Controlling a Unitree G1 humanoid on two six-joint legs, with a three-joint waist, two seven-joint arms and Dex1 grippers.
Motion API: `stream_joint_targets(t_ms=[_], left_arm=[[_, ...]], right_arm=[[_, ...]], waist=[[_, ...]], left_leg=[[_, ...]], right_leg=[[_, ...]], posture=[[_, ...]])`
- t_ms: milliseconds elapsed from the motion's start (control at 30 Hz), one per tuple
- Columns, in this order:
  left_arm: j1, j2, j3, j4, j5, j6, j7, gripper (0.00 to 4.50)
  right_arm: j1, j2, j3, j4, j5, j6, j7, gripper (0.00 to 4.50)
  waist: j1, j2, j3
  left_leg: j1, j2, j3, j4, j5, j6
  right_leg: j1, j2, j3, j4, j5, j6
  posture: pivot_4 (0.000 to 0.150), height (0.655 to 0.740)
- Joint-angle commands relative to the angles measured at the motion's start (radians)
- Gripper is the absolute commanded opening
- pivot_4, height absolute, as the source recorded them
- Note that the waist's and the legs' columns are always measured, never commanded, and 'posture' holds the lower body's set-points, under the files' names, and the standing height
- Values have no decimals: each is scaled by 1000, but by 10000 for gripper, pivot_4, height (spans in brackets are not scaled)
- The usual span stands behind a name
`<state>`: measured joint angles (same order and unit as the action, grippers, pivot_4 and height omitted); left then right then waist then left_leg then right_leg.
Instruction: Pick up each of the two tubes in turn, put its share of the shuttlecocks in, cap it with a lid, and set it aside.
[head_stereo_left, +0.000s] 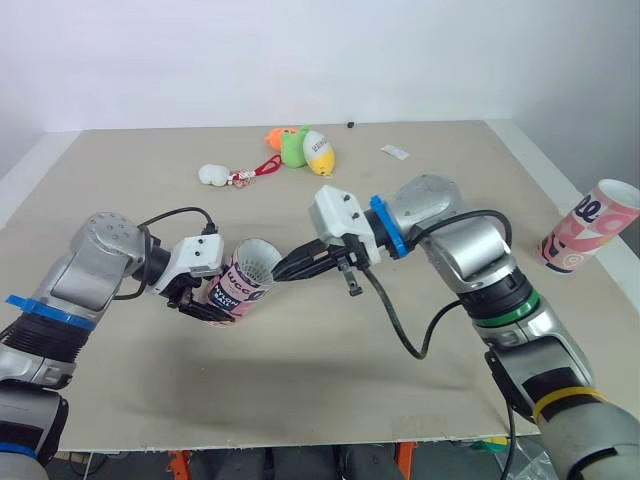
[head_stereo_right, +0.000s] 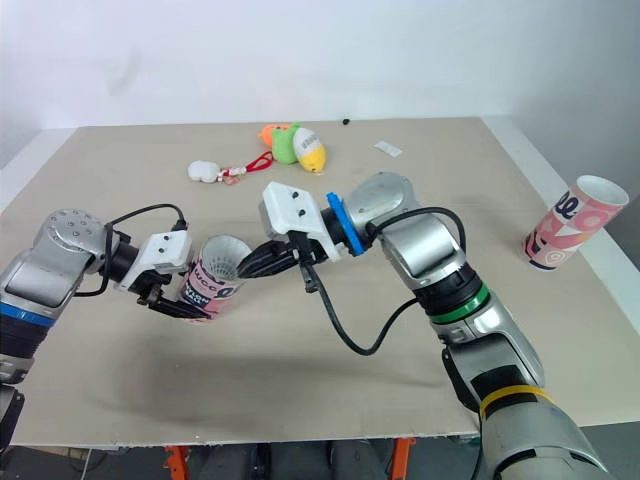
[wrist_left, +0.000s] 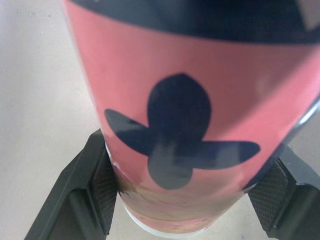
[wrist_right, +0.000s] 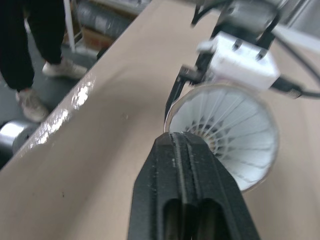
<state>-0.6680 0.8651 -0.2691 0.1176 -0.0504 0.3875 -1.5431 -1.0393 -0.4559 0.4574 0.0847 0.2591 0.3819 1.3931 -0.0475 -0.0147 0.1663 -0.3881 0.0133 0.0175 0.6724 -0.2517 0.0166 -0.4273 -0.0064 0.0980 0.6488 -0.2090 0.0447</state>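
My left gripper (head_stereo_left: 205, 302) is shut on a pink tube (head_stereo_left: 238, 287) with black lettering, held tilted above the table with its mouth toward my right arm. The white feather skirt of a shuttlecock (wrist_right: 231, 134) sits in that mouth. My right gripper (head_stereo_left: 281, 270) is shut with nothing between its fingers, and its tips are at the rim of the tube's mouth, against the feathers. In the left wrist view the black fingers (wrist_left: 95, 186) clamp the tube (wrist_left: 190, 100) on both sides. A second pink tube (head_stereo_left: 586, 226) stands open-topped at the table's right edge.
Soft toys lie at the far middle of the table: an orange, green and yellow bunch (head_stereo_left: 300, 148) and a white one with a red strap (head_stereo_left: 214, 175). A small white scrap (head_stereo_left: 395, 152) lies to the right of them. A person's legs (wrist_right: 20, 50) stand beyond the table edge.
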Motion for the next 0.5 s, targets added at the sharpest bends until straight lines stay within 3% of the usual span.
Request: stream_joint_targets(t_ms=[33, 500], left_arm=[[20, -5, -45, 22, 26, 0, 11, 32223], [42, -2, -35, -7, 21, 20, 28, 32223]], right_arm=[[-98, 81, 40, 98, -61, -42, 7, 782], [-214, 311, 190, 385, -245, -224, 67, 782]], waist=[[0, 0, 0], [-1, 0, 0]], left_leg=[[0, 0, -1, 0, 0, 0], [-1, 1, -6, 0, 0, 0]], right_leg=[[0, 0, -1, 0, 0, 0], [0, 0, -6, 1, 0, 0]], posture=[[1500, 7323], [1500, 7323]])
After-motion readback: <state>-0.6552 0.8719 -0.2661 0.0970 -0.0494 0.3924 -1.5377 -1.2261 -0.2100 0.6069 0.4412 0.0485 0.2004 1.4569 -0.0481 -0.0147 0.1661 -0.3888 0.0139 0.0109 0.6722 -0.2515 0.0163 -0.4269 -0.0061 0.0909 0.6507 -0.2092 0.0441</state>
